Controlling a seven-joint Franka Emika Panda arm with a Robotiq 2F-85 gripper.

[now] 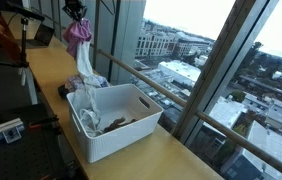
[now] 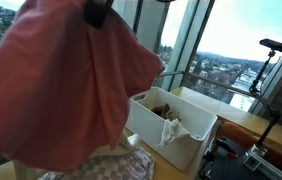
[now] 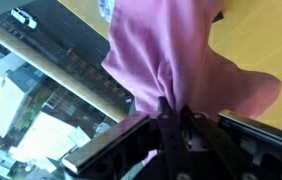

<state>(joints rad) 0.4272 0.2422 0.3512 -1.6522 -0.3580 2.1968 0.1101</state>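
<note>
Your pink cloth hangs above the long wooden counter, up past the far end of the white basket. Its long axis is vertical: top bunched, loose end pointing down at the crumpled laundry just beside the basket. The gripper is clamped on the bunched top; in the wrist view the fabric is pinched between the fingers. The basket holds a few garments. Behind it, full-height windows show city buildings below
</note>
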